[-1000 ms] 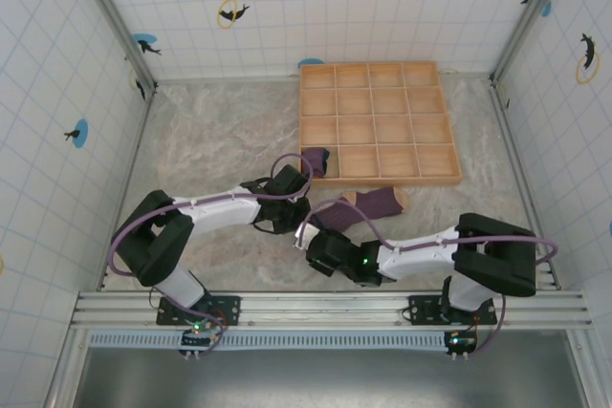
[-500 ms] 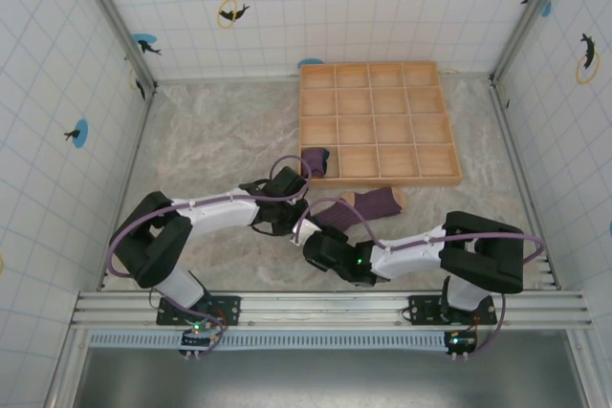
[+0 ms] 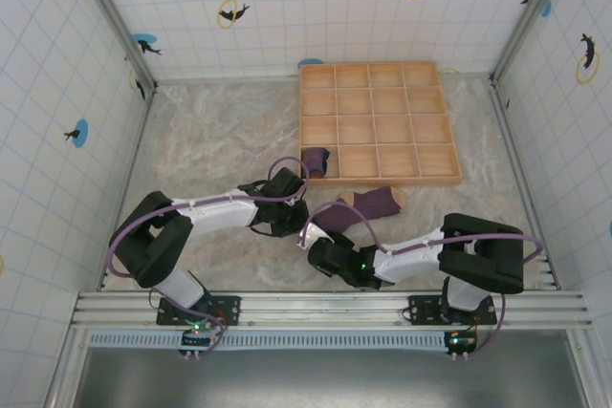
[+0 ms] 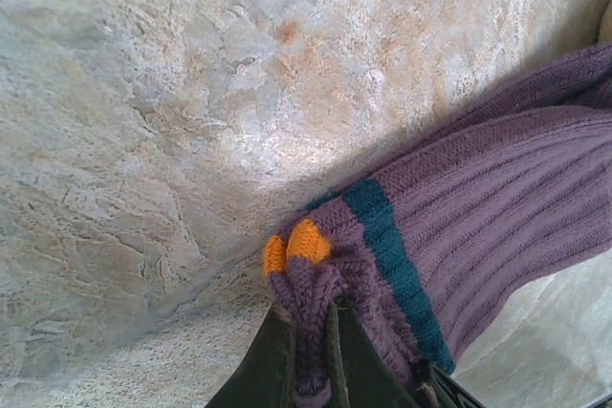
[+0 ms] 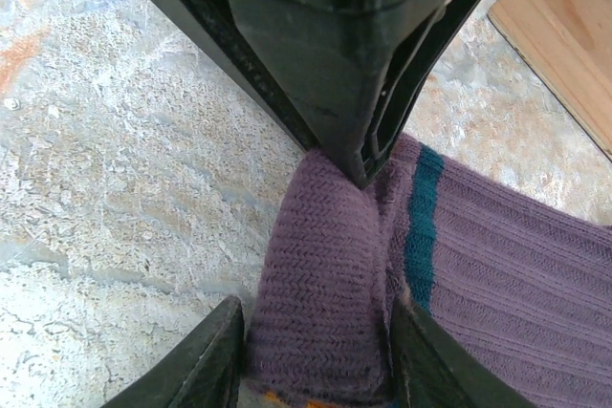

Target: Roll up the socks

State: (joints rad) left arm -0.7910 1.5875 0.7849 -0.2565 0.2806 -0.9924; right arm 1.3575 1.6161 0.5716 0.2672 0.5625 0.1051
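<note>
We've got the sock lying flat on the worktop, mid-width and toward the near edge, just short of the wooden tray. One rolled sock is already tucked into the tray's near-left compartment.

Our left hand is pressed together on the knit at the sock's end, by the teal stripe and the orange bits. Our right hand straddles a fold of the same end, one finger either side. The fold sits in the gap, and the fingers are still closing, not yet pinching the sock.

How will it handle? It's soft, light ribbed knit with no stiffness at all. It will sag, stretch and spring open if we let go. It shouldn't slip in the fingers, though it may drag on the rough stone-look surface. We think the thick fold at the end is the best hold, because that's the start of the roll. A pinch of a single layer would just pull out.

Compared with a second back, our right arm's elbow has swung in leftward and the forearm sits closer to the near edge. The left arm, the sock and the tray look unmoved.
</note>
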